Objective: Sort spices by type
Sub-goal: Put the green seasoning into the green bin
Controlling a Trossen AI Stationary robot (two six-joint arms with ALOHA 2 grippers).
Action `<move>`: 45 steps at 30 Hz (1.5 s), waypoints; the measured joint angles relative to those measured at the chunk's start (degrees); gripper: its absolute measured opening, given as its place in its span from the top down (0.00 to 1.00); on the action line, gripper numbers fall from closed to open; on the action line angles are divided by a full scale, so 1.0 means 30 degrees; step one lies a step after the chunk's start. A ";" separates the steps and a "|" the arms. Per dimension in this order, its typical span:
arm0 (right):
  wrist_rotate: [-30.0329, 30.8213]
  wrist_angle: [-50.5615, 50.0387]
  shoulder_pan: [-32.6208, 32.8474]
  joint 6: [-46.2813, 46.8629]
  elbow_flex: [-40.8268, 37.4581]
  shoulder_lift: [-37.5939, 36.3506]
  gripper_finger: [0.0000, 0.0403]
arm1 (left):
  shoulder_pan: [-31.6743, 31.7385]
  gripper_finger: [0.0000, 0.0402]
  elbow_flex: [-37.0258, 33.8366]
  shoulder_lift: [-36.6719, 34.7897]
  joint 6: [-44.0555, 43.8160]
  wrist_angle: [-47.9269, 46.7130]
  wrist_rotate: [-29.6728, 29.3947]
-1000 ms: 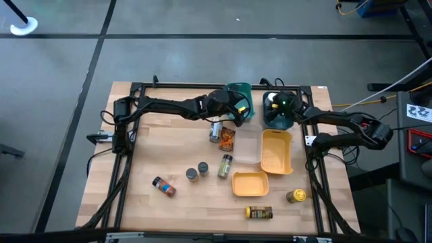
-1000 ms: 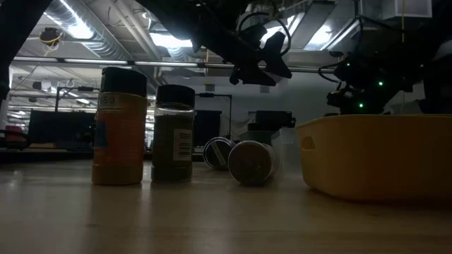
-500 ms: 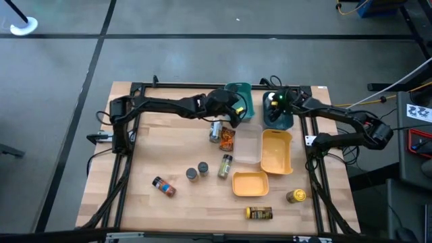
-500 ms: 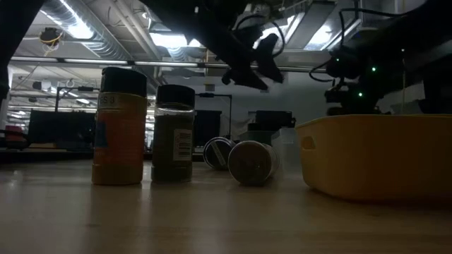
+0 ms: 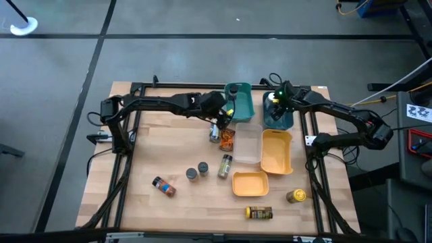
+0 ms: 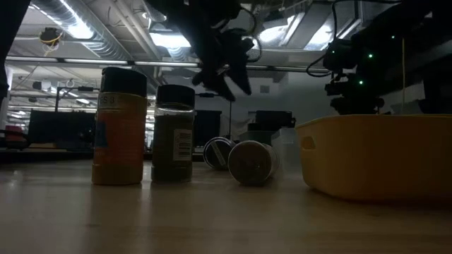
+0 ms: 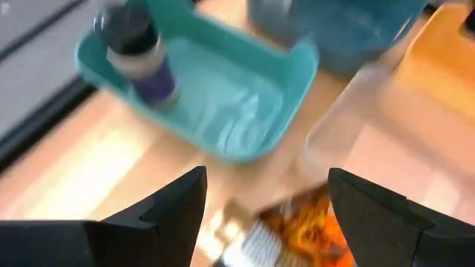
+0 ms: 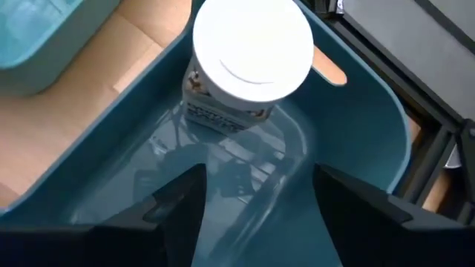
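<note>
Left gripper (image 7: 263, 204) part open above orange-labelled jar (image 7: 297, 233); right gripper (image 8: 252, 196) part open over white-lidded jar (image 8: 249, 63), label print illegible

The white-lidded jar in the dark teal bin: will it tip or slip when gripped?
The white-lidded jar stands upright in the dark teal bin, so a nudge probably tips it. Its smooth lid looks slippery; gripping the labelled body seems safer. Likely rigid.

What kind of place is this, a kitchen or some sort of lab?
Most likely a robotics lab or workshop, not a kitchen. The wooden table sits in a black metal frame on a bare grey floor, and the low view shows exposed ceiling ducts with strip lights behind it.
</note>
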 joint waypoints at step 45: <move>0.0126 -0.0120 0.0007 -0.0911 0.0051 0.0007 0.39 | -0.6520 0.34 0.0000 -0.0186 -0.3005 -0.7723 0.6813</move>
